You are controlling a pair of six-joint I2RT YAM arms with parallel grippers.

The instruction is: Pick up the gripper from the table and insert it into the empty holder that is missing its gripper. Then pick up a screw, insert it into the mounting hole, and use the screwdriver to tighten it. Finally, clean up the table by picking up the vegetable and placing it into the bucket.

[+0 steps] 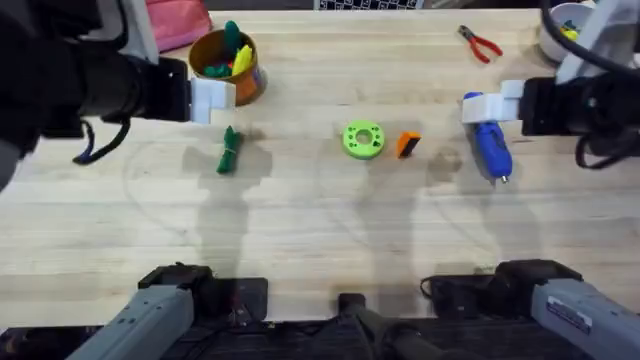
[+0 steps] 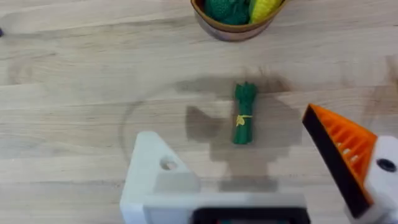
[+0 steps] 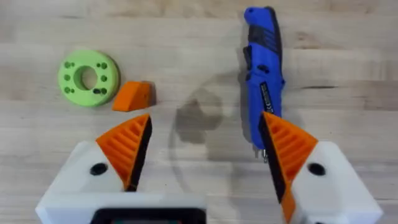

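Note:
The loose orange gripper (image 1: 407,145) (image 3: 132,96) lies mid-table beside a green ring (image 1: 362,139) (image 3: 88,76). The blue screwdriver (image 1: 490,146) (image 3: 264,68) lies to its right, bit toward the front. My right gripper (image 1: 492,104) (image 3: 202,134) hovers open above the table between them, both fingers orange-tipped. My left gripper (image 1: 212,98) (image 2: 231,146) is open above the green vegetable (image 1: 230,150) (image 2: 244,114). One of its fingers is the bare white holder (image 2: 155,171); the other carries an orange tip (image 2: 339,149). The orange-brown bucket (image 1: 250,78) (image 2: 233,30) stands just behind, with green and yellow toys inside.
Red-handled pliers (image 1: 480,43) lie at the back right near a white bowl (image 1: 553,32). A pink pouch (image 1: 175,20) sits at the back left behind the bucket. Bare wood stretches across the table's front half.

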